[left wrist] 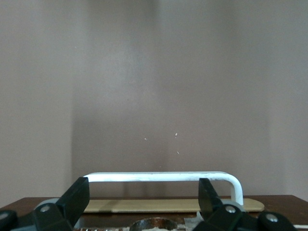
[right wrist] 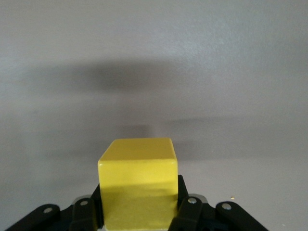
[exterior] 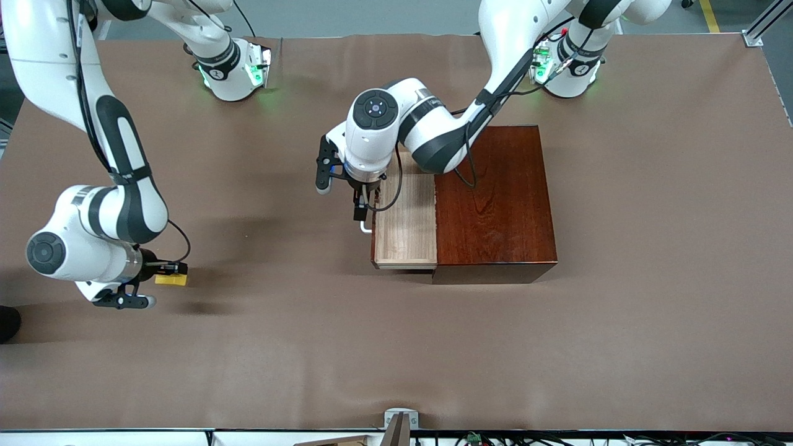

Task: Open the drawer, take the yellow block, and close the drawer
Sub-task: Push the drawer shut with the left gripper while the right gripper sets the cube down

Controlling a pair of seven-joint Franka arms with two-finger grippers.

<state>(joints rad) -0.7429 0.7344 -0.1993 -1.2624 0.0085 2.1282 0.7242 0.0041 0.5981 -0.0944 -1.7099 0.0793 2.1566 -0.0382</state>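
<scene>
- Right pincer [exterior: 176, 271]: clamped on the yellow block [exterior: 171, 279], held above the bare table [exterior: 279, 347] toward the right arm's end, well apart from the box.
- In the right wrist view the yellow block [right wrist: 138, 185] sits squarely between the black fingers [right wrist: 188, 211].
- Left pincer [exterior: 361, 214]: fingers apart, at the white handle [exterior: 365, 228] of the drawer [exterior: 406, 220]; the handle bar [left wrist: 159, 177] runs across both fingertips, not between them.
- Drawer: pulled out of the dark reddish-brown box [exterior: 495, 201], its pale wooden floor showing just beside the left pincer, on the side toward the box.
</scene>
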